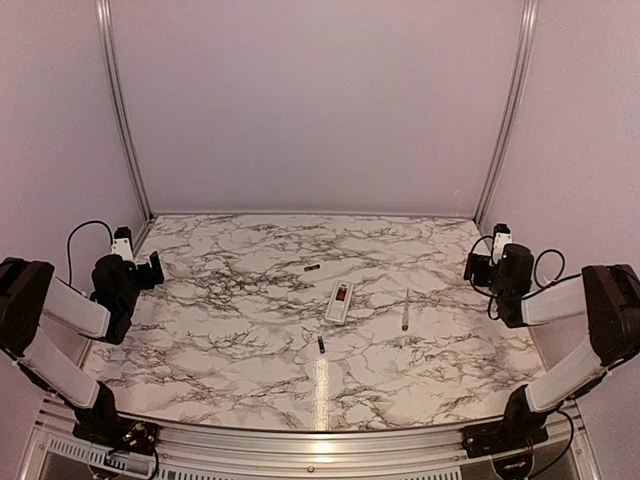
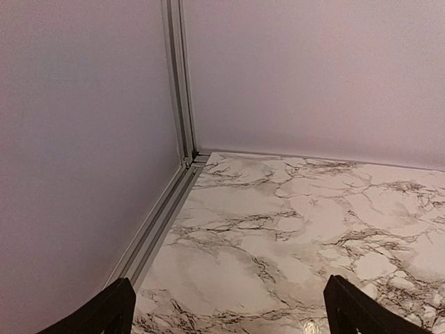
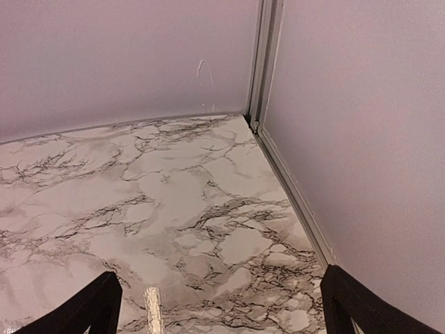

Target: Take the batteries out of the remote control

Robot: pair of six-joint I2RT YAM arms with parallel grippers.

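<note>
Near battery [image 1: 321, 344] and far battery [image 1: 312, 268] lie outside the remote [image 1: 340, 301], so left end effector [image 1: 151, 269] and right end effector [image 1: 475, 265] hang aside, wide, empty.

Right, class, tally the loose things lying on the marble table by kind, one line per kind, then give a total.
batteries: 2
remote control: 1
grey stick: 1
Total: 4
</note>
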